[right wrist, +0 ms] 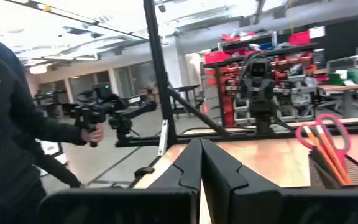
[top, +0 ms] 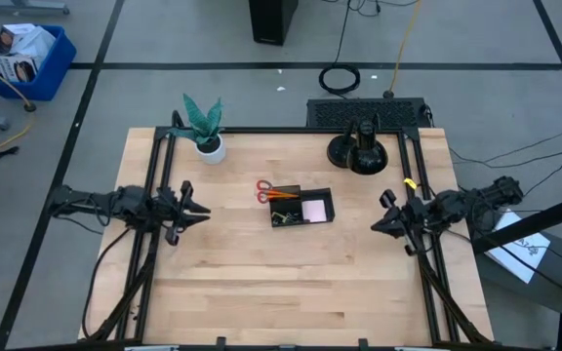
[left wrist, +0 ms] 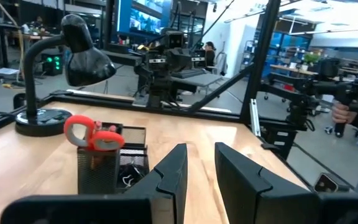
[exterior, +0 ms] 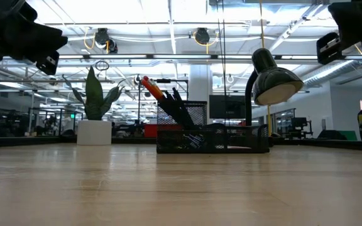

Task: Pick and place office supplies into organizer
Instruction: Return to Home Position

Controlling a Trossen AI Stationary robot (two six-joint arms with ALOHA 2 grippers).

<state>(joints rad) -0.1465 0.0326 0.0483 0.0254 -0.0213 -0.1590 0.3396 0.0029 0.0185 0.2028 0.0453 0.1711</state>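
Only the high view showed the pink sticky-note pad (top: pixel 314 209) inside the organizer (top: pixel 333 205) at the middle of the wooden table (top: pixel 261 283), with red-handled scissors (top: pixel 264 191) leaning from one end. The left gripper (left wrist: pixel 201 152) hovered slightly open and the right gripper (right wrist: pixel 201 146) closed, empty, at opposite sides; the right wrist view showed a person (right wrist: pixel 5 124) beyond the table.

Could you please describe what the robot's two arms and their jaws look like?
The left arm, at the table's left edge, and the right arm, at its right edge, are dark, slim and jointed, with black cables trailing behind. Each ends in two flat, angular black jaws that taper.
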